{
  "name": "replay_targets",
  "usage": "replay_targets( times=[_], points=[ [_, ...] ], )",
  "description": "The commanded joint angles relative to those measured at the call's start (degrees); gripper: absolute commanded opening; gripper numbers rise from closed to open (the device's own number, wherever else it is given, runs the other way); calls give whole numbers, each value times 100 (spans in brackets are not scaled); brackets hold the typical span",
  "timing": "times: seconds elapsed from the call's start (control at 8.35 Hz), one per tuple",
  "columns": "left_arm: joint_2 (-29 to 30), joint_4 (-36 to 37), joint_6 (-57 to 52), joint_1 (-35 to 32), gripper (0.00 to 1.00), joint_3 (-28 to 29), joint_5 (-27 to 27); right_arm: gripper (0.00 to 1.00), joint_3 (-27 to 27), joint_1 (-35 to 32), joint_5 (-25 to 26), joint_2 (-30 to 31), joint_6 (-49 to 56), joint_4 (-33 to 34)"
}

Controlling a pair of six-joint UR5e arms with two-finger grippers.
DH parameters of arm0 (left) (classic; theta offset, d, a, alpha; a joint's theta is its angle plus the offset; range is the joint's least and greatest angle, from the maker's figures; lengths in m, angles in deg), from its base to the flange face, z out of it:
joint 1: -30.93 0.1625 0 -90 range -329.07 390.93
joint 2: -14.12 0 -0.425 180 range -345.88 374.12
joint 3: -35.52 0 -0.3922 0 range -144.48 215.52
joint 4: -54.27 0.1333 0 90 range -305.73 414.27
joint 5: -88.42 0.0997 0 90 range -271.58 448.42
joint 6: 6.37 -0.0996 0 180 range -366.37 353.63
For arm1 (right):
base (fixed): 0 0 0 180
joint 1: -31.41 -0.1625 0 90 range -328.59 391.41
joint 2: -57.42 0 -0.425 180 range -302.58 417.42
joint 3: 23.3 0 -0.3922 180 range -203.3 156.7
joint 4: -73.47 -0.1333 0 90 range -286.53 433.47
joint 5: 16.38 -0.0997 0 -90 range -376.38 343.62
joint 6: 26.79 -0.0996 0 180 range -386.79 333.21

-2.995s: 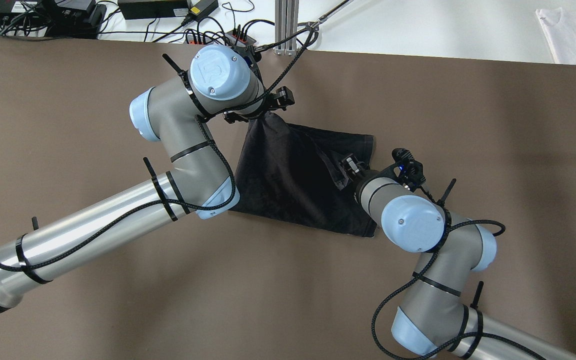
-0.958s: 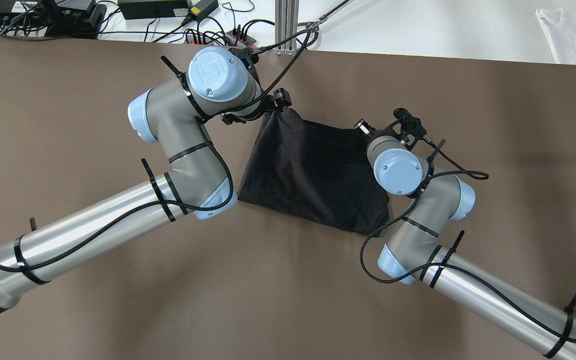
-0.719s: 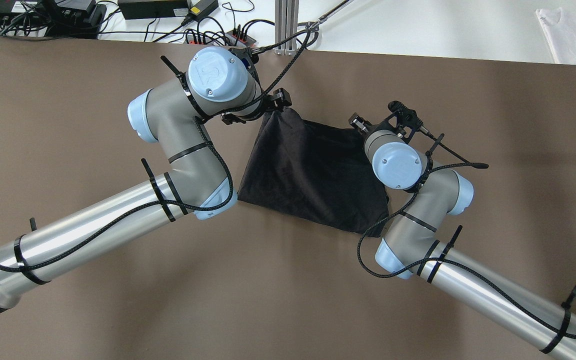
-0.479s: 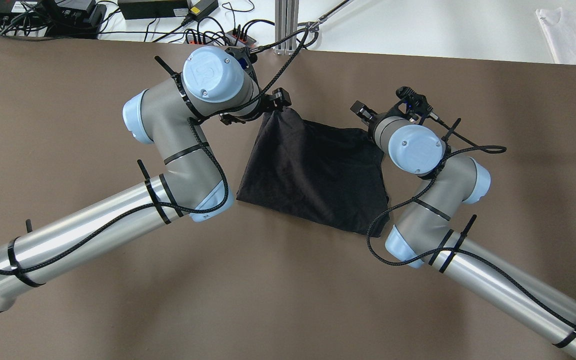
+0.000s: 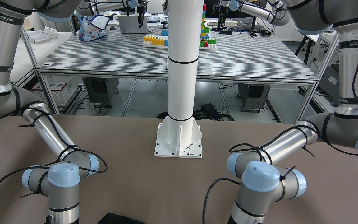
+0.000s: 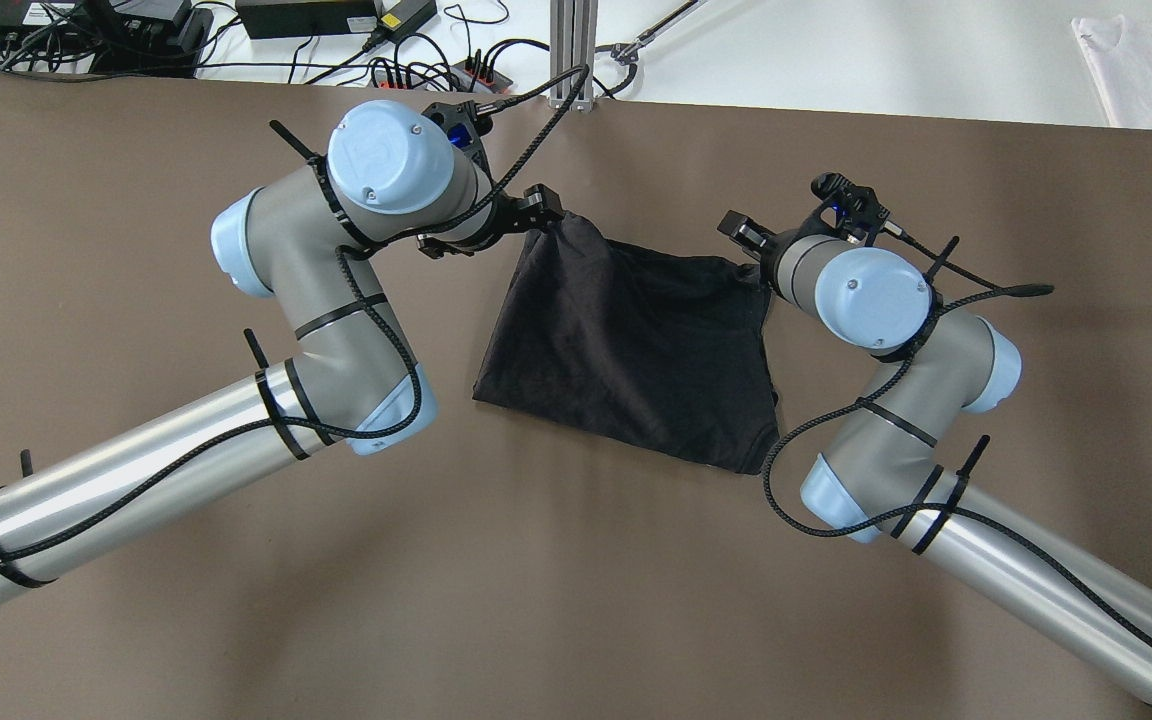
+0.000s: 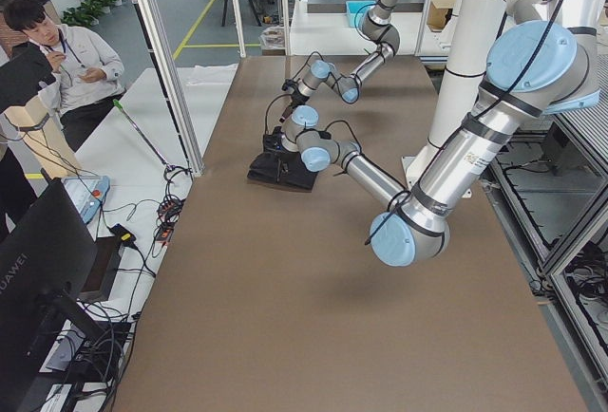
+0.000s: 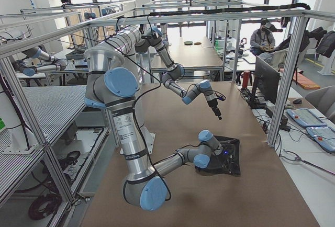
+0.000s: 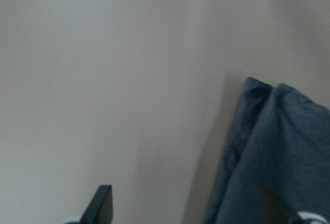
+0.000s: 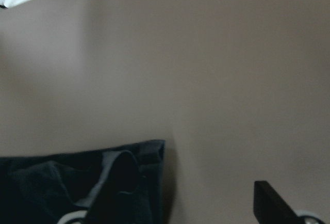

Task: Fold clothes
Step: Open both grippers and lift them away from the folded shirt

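The clothes are one black cloth (image 6: 626, 340) lying folded and flat on the brown table (image 6: 136, 250). My left gripper (image 6: 539, 208) hovers at its far left corner and is open. In the left wrist view the cloth (image 9: 278, 152) lies under one finger (image 9: 270, 206) of that gripper (image 9: 183, 198), with bare table between the jaws. My right gripper (image 6: 748, 232) is open at the far right corner. In the right wrist view that gripper (image 10: 191, 177) has one finger over the cloth's edge (image 10: 62, 182). Only a sliver of the cloth (image 5: 120, 219) shows in the front view.
The white pole's base plate (image 5: 179, 143) stands on the robot's side of the table. Cables and power bricks (image 6: 336, 20) lie beyond the far edge, and a white garment (image 6: 1151, 65) sits at the far right. A person (image 7: 57, 61) sits past the table's end.
The right gripper carried a flap of the cloth to its far right corner and let go. The left gripper stayed open and its arm shifted left.
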Motion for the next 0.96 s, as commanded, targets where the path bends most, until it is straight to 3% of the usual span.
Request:
replay_targets(
  times=[0.0,0.24,0.48,0.84],
  points=[
    [-1519,10,-1150,-496,100,-870,-195,94,481,-175,-110,670,2272,799],
    [-2635,10,-2895,-1249,100,-1136,-203,95,1140,-963,-310,1242,4477,1607],
    [-3271,27,-4838,-2259,100,-1067,-160,94,1536,-1973,-347,1471,6264,2478],
    [-3790,27,-6810,-3605,100,-899,251,94,1565,-3215,151,1919,8226,2587]
  ],
)
